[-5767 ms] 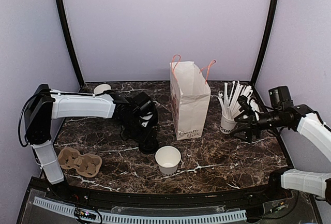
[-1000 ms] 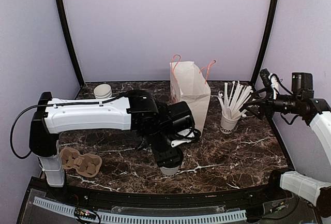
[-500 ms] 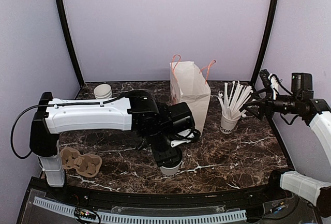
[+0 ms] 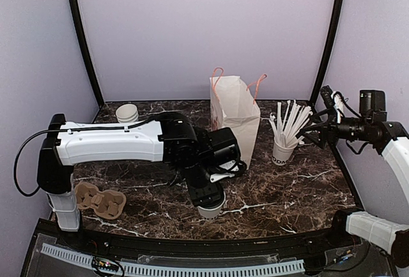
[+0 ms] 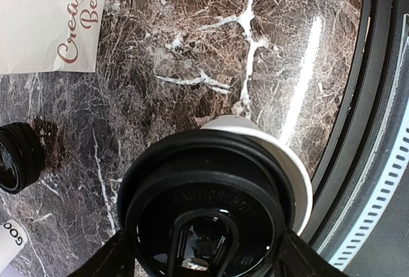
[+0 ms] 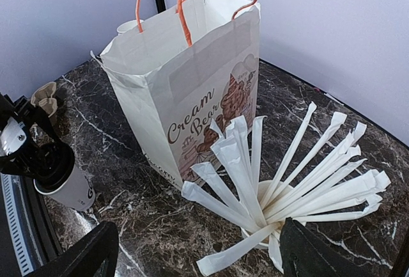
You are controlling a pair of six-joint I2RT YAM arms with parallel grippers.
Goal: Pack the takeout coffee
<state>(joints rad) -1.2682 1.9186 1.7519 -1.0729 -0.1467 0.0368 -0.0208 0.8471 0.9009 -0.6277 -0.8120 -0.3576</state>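
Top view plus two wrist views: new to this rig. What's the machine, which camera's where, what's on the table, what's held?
Two robot arms, bolted side by side. The wide picture is from a fixed camera above and behind them; the other two from a camera on each wrist. On the table: paper bag, cup of straws, cardboard cup carrier, stacked cups, coffee cup. The left gripper clasps that cup's black lid; the right gripper is open, empty, near the straws.
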